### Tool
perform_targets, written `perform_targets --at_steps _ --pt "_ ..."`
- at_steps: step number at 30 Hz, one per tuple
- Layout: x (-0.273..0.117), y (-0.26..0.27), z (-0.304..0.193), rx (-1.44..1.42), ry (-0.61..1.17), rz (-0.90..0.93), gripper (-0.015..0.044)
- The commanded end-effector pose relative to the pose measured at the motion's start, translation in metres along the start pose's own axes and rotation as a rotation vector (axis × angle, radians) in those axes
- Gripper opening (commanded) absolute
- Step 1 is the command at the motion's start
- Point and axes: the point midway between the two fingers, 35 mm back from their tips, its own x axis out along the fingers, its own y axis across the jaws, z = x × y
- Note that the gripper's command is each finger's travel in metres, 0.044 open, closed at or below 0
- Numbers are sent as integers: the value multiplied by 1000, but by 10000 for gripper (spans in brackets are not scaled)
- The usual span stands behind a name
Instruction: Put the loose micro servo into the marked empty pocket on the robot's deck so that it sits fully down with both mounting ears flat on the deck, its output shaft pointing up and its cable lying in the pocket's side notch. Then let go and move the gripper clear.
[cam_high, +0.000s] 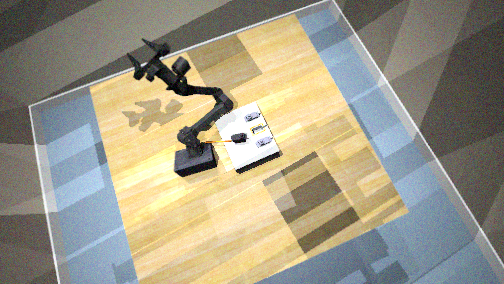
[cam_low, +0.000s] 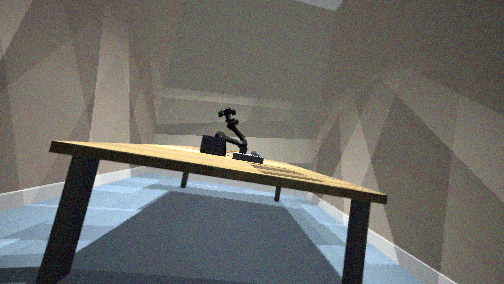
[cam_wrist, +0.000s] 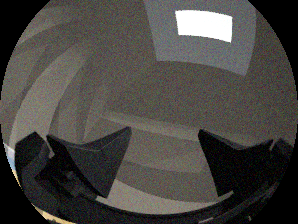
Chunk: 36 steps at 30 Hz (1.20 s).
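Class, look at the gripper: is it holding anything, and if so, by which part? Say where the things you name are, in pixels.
Nothing is held: the gripper (cam_high: 137, 50) (cam_low: 227, 109) (cam_wrist: 166, 132) stands open, its fingers wide apart.

Pale blue floor (cam_high: 75, 200) (cam_low: 30, 215), patchwork-patterned.

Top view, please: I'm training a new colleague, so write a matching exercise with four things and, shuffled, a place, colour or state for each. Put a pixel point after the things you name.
Things
1. gripper (cam_high: 136, 47) (cam_low: 227, 111) (cam_wrist: 166, 132)
2. marked pocket (cam_high: 258, 129)
3. loose servo (cam_high: 239, 137)
4. deck (cam_high: 240, 159) (cam_low: 245, 158)

Descriptions
A. white on top
B. fingers spread wide, away from the deck
C. dark, with an orange cable running towards the arm's base (cam_high: 187, 167) (cam_low: 213, 145)
D. between two greyish servos, outlined in yellow

Pairs: 1-B, 2-D, 3-C, 4-A
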Motion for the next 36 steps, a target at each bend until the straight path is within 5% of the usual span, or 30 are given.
perform_targets --at_steps 1,19,36 --pt "0 1 1 4 -4 3 426" --pt "10 64 94 340 -368 266 440" --pt "-31 91 205 645 -767 567 440"
